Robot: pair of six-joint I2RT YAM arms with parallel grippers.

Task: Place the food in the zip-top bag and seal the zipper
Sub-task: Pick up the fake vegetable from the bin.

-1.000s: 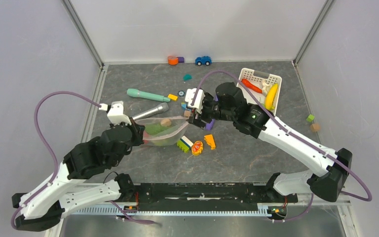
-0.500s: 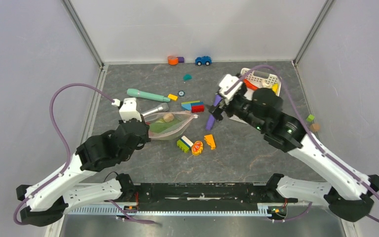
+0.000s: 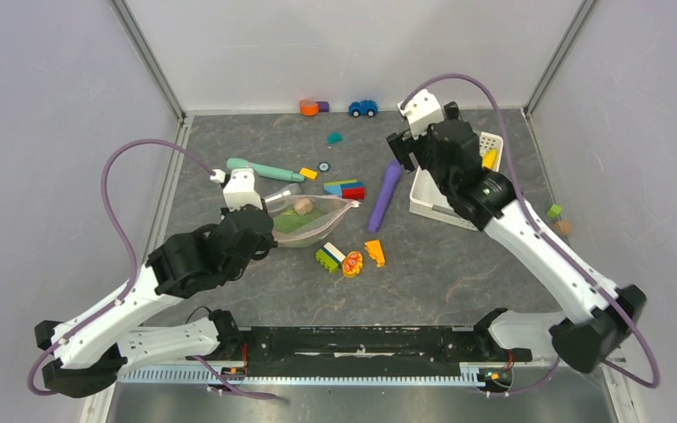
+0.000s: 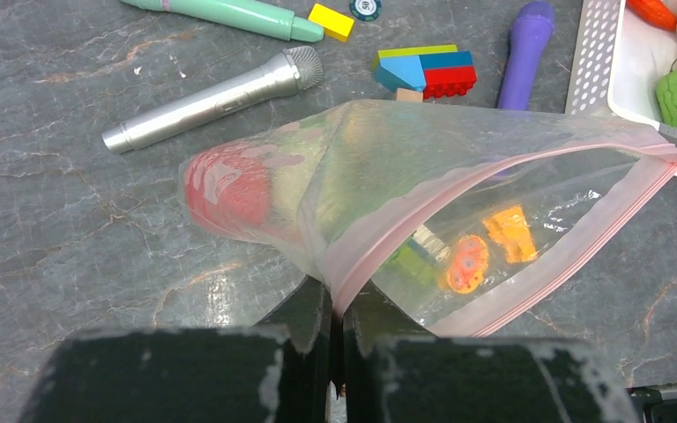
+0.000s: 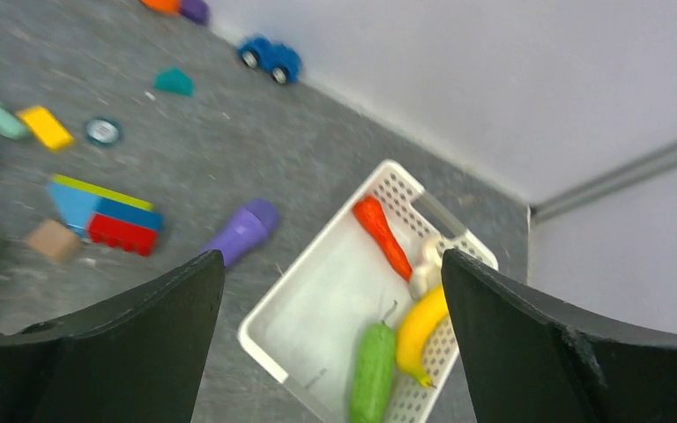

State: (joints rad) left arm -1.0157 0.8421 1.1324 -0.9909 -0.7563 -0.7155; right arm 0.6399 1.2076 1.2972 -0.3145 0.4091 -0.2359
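Tension on the zip-top bag (image 3: 313, 220) comes from the left fingers (image 3: 260, 231), which in the overhead view pinch its near-left corner mid-worktop, likely to keep the mouth facing right for loading. The right fingers (image 3: 401, 150) hover over the far end of the white basket (image 3: 429, 204). In the left wrist view, the fingers (image 4: 304, 313) are clamped together on the pink zipper (image 4: 538, 165), which gapes unsealed, and a red tomato (image 4: 229, 189) shows through the sagging clear film. In the right wrist view, wide-apart fingers (image 5: 97, 344) hang above the carrot (image 5: 381, 231), banana (image 5: 419, 330) and cucumber (image 5: 372, 379) in the basket.

No legible text or labels.
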